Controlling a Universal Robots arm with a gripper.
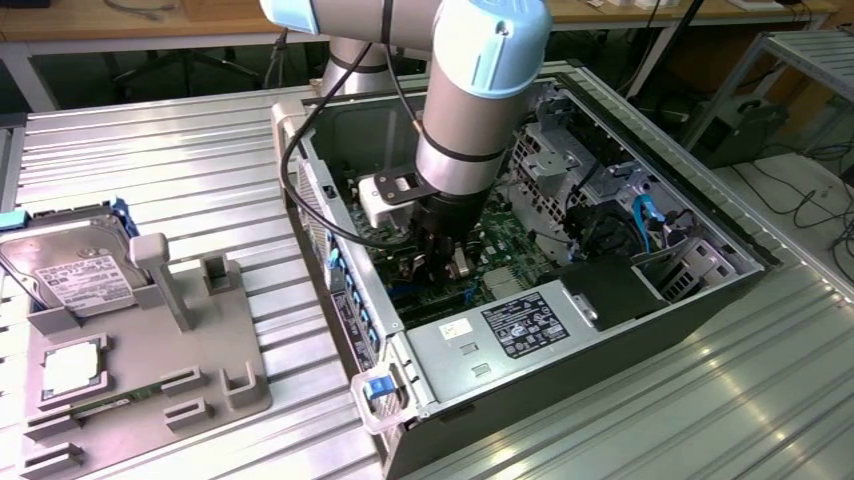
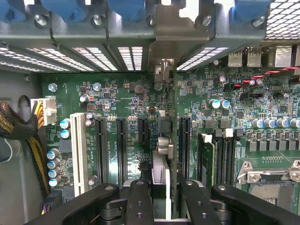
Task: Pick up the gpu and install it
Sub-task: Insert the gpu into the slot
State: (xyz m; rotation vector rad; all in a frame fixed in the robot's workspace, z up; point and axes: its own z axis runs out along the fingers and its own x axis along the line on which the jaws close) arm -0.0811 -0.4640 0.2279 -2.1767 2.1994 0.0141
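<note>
The gpu [image 2: 165, 140] stands edge-on over the green motherboard [image 2: 126, 98], between two black expansion slots [image 2: 121, 150]. Its silver bracket [image 2: 171, 33] reaches the rear slot openings of the case. My gripper [image 2: 167, 187] is shut on the card's upper edge, one black finger [image 2: 140, 201] on each side. In the exterior view the gripper [image 1: 438, 262] is deep inside the open computer case [image 1: 694, 210], with a silver part of the gpu [image 1: 461, 262] beside it. Whether the card sits fully in its slot I cannot tell.
A power supply [image 1: 514, 330] with a label lies at the case's near end, and drive cages and cables [image 1: 641, 220] fill the exterior view's right. On the grey fixture [image 1: 200, 340] outside the case lie a silver hard drive [image 1: 74, 265] and a small CPU chip [image 1: 74, 365]. A yellow-black cable bundle [image 2: 18, 131] runs beside the board.
</note>
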